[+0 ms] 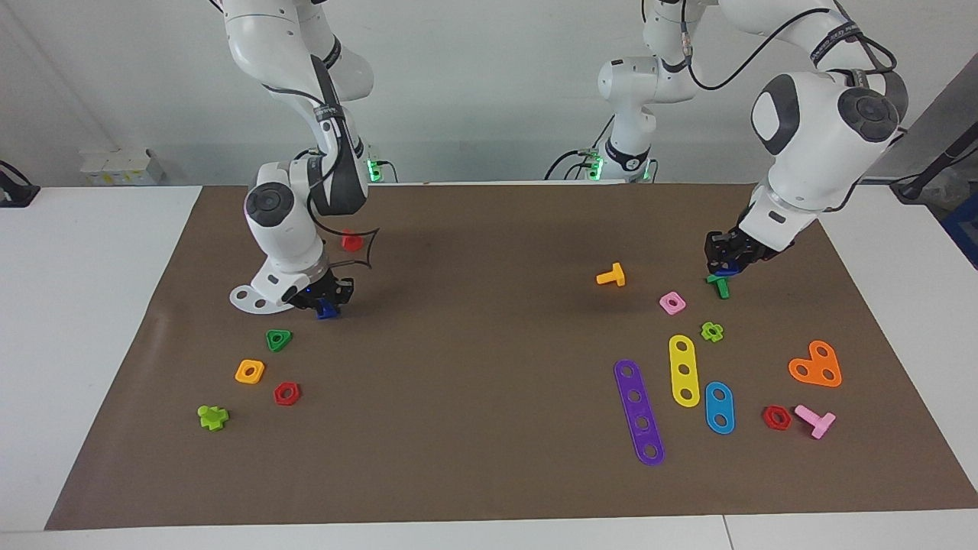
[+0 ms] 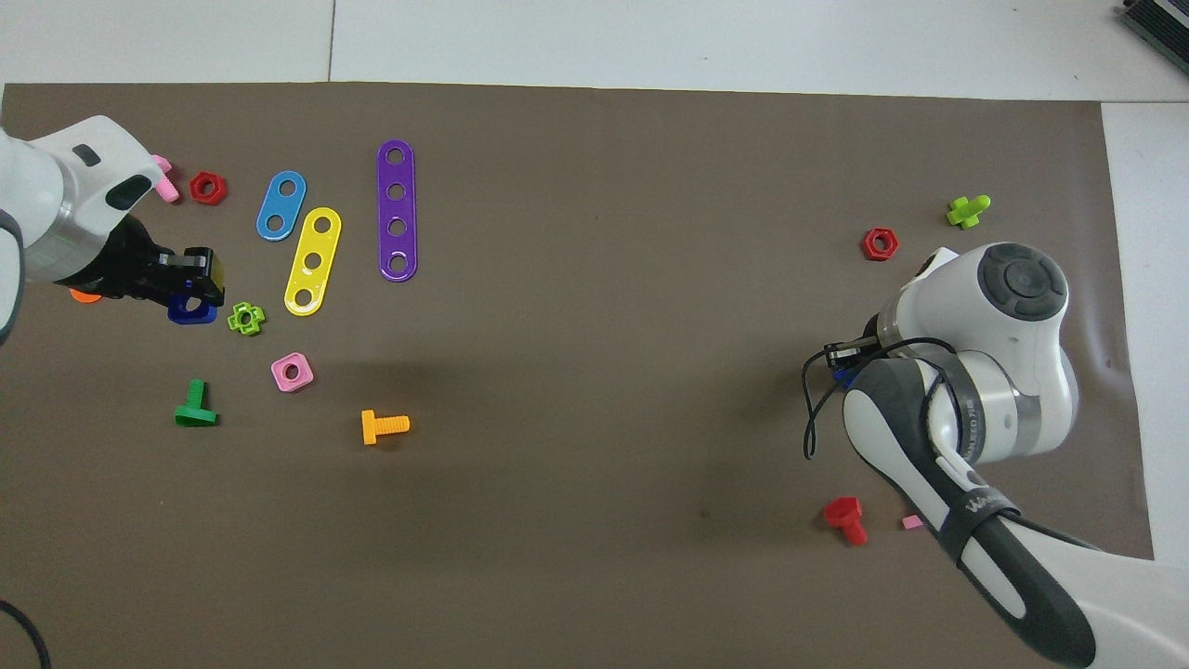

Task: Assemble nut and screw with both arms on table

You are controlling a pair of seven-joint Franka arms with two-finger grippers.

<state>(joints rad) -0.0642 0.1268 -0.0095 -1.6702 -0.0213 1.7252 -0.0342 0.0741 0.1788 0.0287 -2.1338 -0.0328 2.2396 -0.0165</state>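
The blue nut was already held, and the joining itself had not begun. The left gripper (image 1: 722,263) hung high over the left arm's end of the brown mat (image 1: 489,428), closed on the blue nut (image 2: 192,308), whose round hole showed in the overhead view. It was raised above a green screw (image 1: 719,285), with a pink square nut (image 1: 672,303) and a light-green cross nut (image 1: 712,331) lying close by on the mat. The right gripper (image 1: 325,298) was low over the right arm's end of the mat, and a blue piece, judged to be the blue screw (image 1: 328,310), sat at its fingertips; from overhead the arm's wrist hid nearly all of it. A green triangular nut (image 1: 279,340), an orange square nut (image 1: 250,371) and a red hex nut (image 1: 286,393) lay on the mat just farther from the robots than that gripper.

By my reading, the nut's pickup was done, though I could not tell whether the screw was clear of the mat. The two grippers were well apart, at the two ends of the mat. What remained was the greater part: bringing the pieces together over the middle of the mat, lining the stem up with the hole, and threading one onto the other.
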